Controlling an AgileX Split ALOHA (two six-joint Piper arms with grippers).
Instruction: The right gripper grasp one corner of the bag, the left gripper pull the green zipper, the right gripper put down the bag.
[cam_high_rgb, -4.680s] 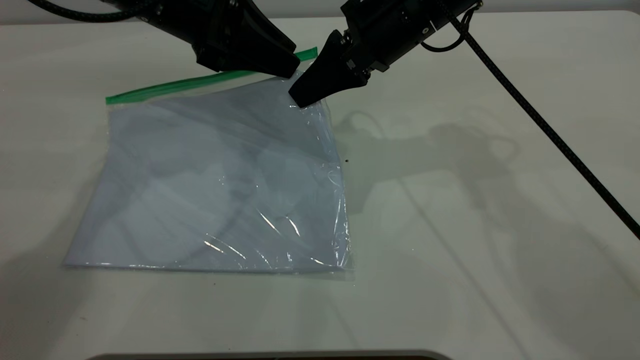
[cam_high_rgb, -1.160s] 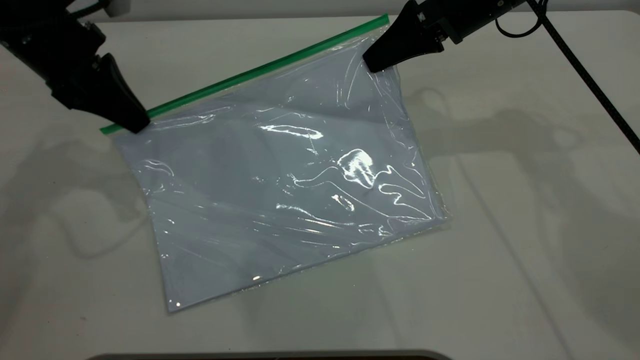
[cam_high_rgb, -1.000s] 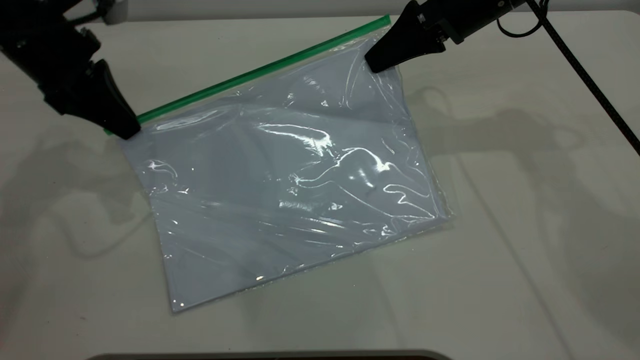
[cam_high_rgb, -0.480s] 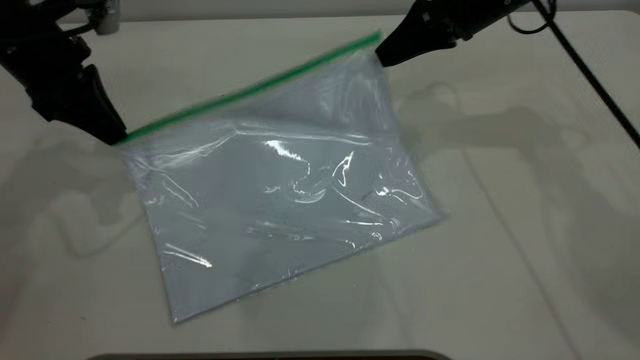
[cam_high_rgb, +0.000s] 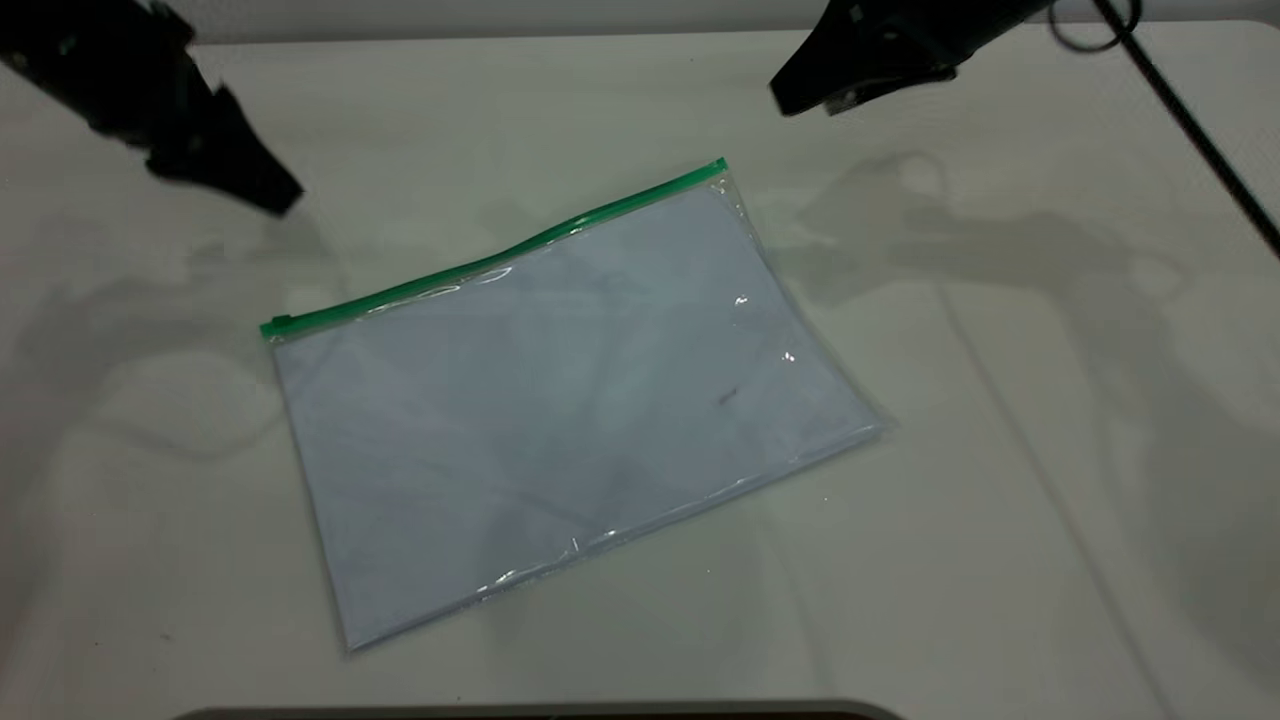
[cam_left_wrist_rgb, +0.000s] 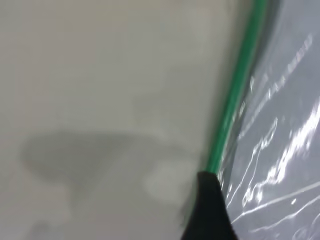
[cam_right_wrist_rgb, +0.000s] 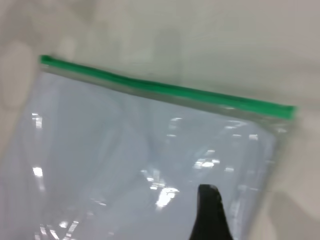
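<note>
The bag (cam_high_rgb: 560, 400) now lies flat on the desk (cam_high_rgb: 1000, 400), dropped moments ago. The right hand (cam_high_rgb: 800, 98), upper right, looks open and empty; the left hand (cam_high_rgb: 270, 195), upper left, holds nothing, its opening unclear. The task looks finished.

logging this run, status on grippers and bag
Left gripper and right gripper raised, clear of bag. Bag flat on table. Nothing in the way.

No text, label, brand, number or sign can be read in any of the views. The bag (cam_high_rgb: 560, 400) and the sheets inside it show no print, and its green zipper (cam_high_rgb: 500, 258) carries no marking. The table (cam_high_rgb: 1000, 500) is plain as well.
</note>
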